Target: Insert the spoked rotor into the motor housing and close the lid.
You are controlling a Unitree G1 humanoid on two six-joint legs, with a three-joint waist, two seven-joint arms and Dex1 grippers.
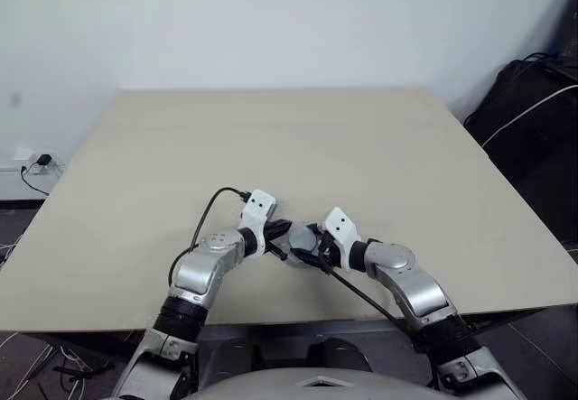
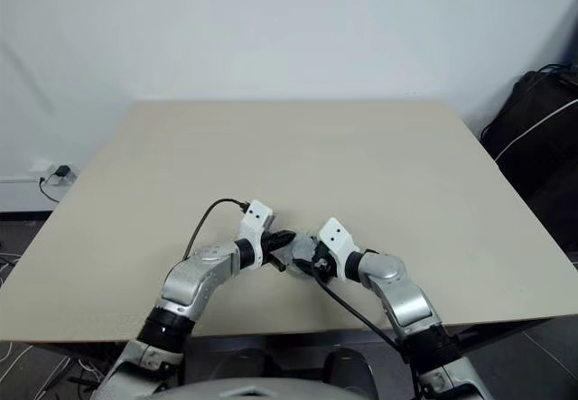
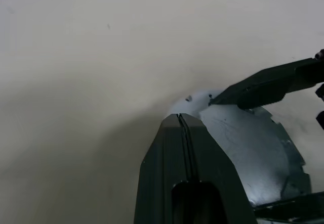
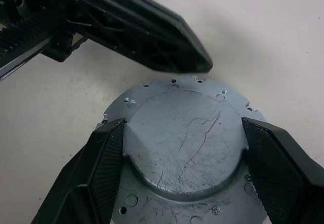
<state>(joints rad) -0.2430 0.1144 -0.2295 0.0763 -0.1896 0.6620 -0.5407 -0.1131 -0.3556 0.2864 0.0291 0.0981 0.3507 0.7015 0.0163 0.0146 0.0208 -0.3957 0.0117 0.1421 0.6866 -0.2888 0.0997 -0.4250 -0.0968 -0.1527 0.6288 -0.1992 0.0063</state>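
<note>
A: Where does everything sit?

B: Near the table's (image 1: pixel 271 138) near edge, between the two arms. The right gripper (image 4: pixel 185 148) has its fingers spread wide around a round silver-grey piece, one pad on each side of the raised centre, so it grips the lid (image 4: pixel 185 133) smooth face up. What is beneath that disc I cannot tell; neither the motor housing nor the spoked rotor can be made out.

A: And the other pincer?

B: The left gripper (image 3: pixel 181 120) is fully closed, holding nothing. Its joined tip comes in from the left and sits right at the lid's left rim, by the small screw holes; touching or just short, I can't say.

A: So which step is this?

B: Holding the lid, I'd say, with the shut fingers close by its rim.

A: How to do it well?

B: Keep the right grip steady and the disc level, so it doesn't cock on one side. Don't press with the left tip on the flange, or the disc could slide out from between the right pads. Check the disc is supported before the right fingers release.
</note>
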